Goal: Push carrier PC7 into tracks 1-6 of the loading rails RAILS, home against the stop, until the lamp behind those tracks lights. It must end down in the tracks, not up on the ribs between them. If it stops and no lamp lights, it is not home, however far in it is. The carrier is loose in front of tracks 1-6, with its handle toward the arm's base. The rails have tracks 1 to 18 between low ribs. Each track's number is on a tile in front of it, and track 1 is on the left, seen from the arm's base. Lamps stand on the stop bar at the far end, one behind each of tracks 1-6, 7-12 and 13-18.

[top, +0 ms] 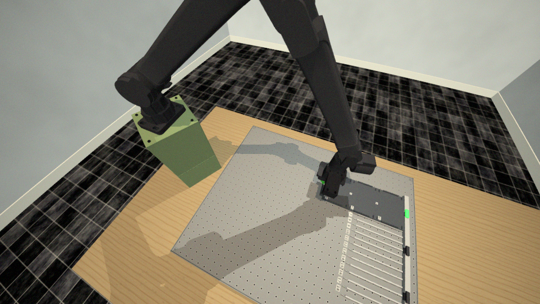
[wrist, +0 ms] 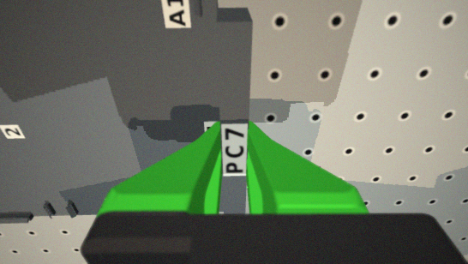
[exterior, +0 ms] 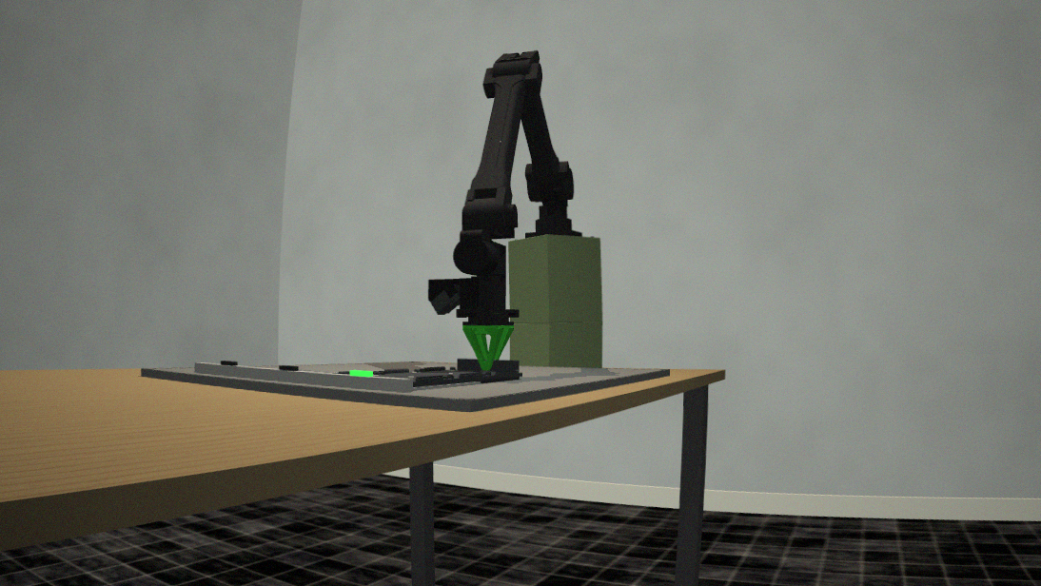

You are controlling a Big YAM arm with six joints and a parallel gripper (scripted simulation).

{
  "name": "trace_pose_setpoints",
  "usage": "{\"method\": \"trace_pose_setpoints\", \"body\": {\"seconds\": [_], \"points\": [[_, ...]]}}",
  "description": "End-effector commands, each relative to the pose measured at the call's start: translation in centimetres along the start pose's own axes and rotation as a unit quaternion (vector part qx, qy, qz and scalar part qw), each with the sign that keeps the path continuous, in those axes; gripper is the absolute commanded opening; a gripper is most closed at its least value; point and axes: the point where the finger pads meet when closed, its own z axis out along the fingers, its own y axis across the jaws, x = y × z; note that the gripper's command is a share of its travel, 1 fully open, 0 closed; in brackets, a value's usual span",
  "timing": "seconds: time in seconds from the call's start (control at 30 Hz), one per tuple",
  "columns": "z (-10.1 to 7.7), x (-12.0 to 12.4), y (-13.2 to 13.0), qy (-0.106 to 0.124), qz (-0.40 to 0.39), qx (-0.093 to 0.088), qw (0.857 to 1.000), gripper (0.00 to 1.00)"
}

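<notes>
The dark grey carrier PC7 [top: 368, 202] lies flat in the first tracks of the rails [top: 373, 245], its far edge against the white stop bar [top: 407, 241]. The lamp [top: 406, 213] behind those tracks glows green; it also shows in the exterior view [exterior: 360, 372]. My gripper [wrist: 234, 131] with green fingers is shut on the carrier's handle [wrist: 234, 150], which bears the label PC7. In the top view the gripper [top: 327, 190] stands upright over the carrier's near end. A tile marked 2 [wrist: 11, 131] shows at the left of the wrist view.
The grey perforated baseplate [top: 264, 211] lies on a wooden table. The arm's green pedestal [top: 175, 141] stands at the plate's back left. Two unlit dark lamps [top: 406, 250] sit further along the stop bar. Number tiles [top: 343, 256] line the rails' front.
</notes>
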Motion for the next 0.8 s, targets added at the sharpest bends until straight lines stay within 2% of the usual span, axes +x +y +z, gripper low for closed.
{"method": "trace_pose_setpoints", "body": {"seconds": [0.0,0.03,0.13,0.37,0.77], "points": [[-0.6,-0.6,3.9,0.005,0.002,-0.030,1.000,0.00],[-0.7,-0.5,4.4,0.006,0.002,-0.037,0.999,0.00],[-0.7,-0.6,4.4,0.005,0.002,-0.032,0.999,0.00],[-0.7,-0.5,5.4,0.006,0.002,-0.038,0.999,0.00],[-0.7,-0.5,5.4,0.006,0.002,-0.038,0.999,0.00]]}}
